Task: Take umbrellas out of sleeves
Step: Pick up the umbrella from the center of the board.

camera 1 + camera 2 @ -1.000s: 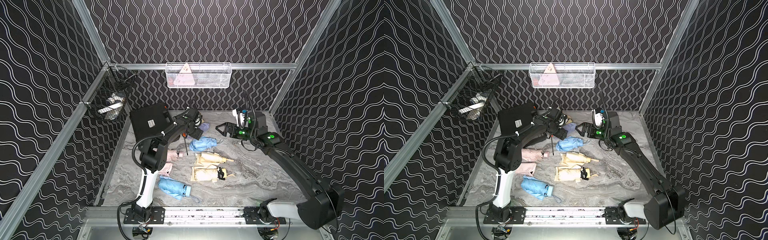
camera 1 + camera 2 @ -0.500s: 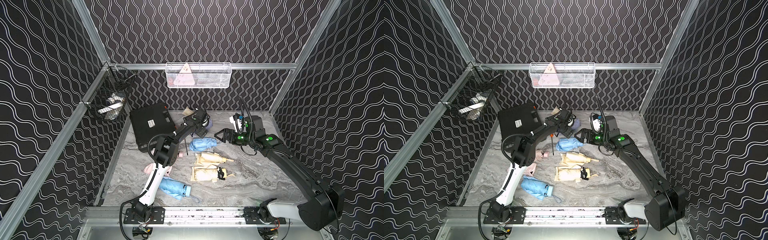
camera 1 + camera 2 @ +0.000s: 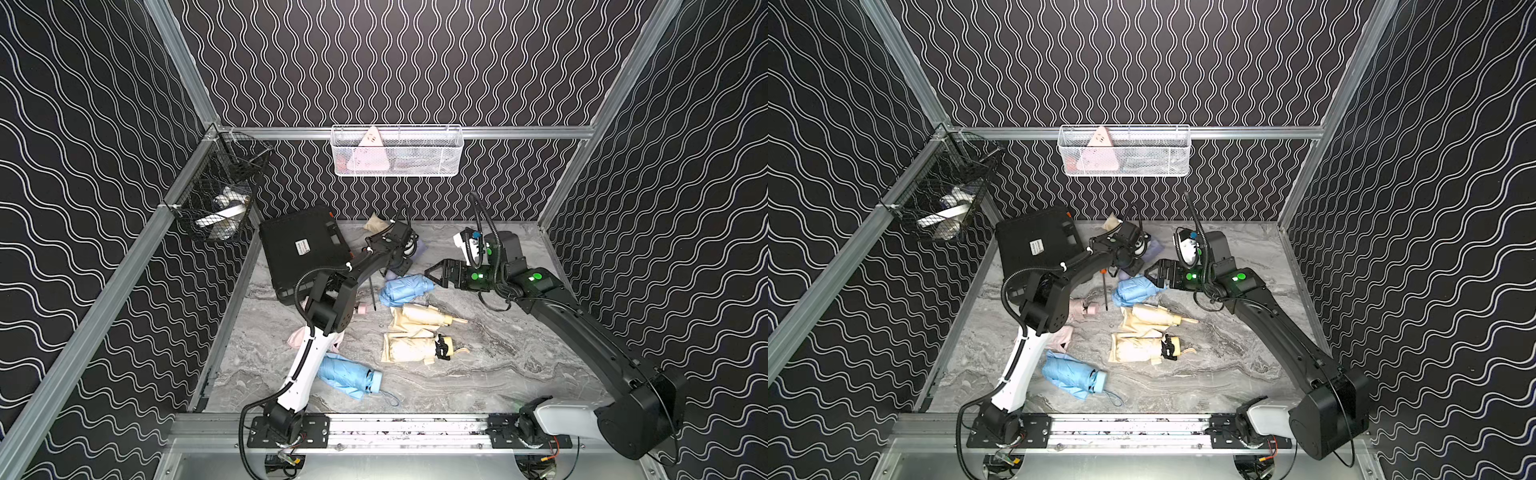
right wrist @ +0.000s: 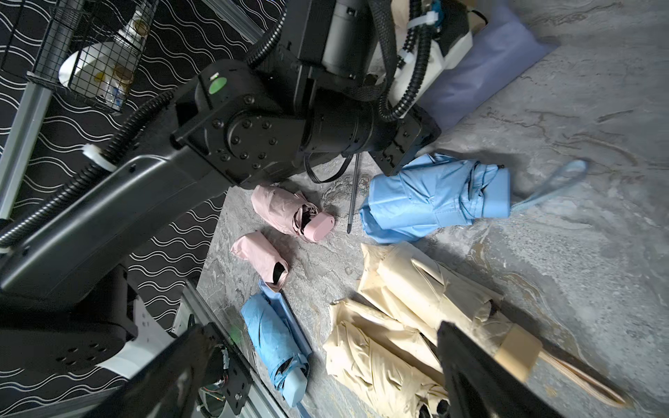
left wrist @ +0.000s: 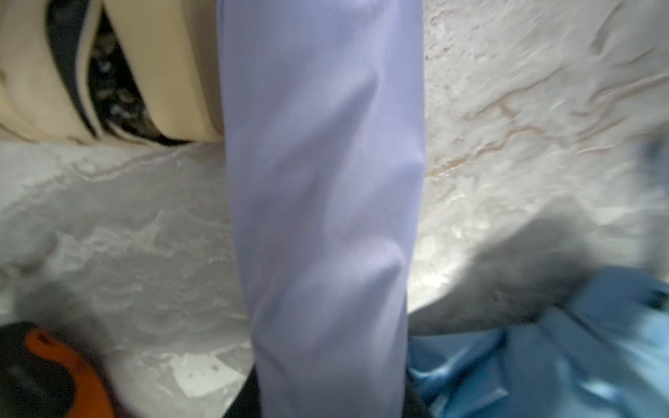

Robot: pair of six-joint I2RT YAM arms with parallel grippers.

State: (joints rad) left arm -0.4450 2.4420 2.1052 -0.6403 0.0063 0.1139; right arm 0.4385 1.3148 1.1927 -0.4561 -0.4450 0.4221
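Note:
A lilac sleeve (image 5: pixel 322 202) lies at the back of the table (image 3: pixel 519 353), and my left gripper (image 3: pixel 397 270) is shut on its near end, with dark jaws pressed to both sides of the fabric. Whether an umbrella is inside it is hidden. Just right of it, my right gripper (image 3: pixel 430 275) hovers open and empty beside a light blue umbrella (image 3: pixel 405 286). In front lie two cream umbrellas (image 3: pixel 419 316) (image 3: pixel 409 349), and a second light blue umbrella (image 3: pixel 349 376) lies by the front rail. A pink umbrella (image 4: pixel 289 210) and a pink sleeve (image 4: pixel 260 253) lie under my left arm.
A black hard case (image 3: pixel 303 249) lies at the back left. An orange-handled screwdriver (image 3: pixel 1104 291) lies between the case and the blue umbrella. A cream sleeve (image 3: pixel 376 222) rests against the back wall. Wire baskets hang on the back wall (image 3: pixel 397 151) and on the left rail (image 3: pixel 216 208).
My left gripper came down onto the lilac sleeve and its jaws closed in. My right gripper moved left and down toward the light blue umbrella, staying open.

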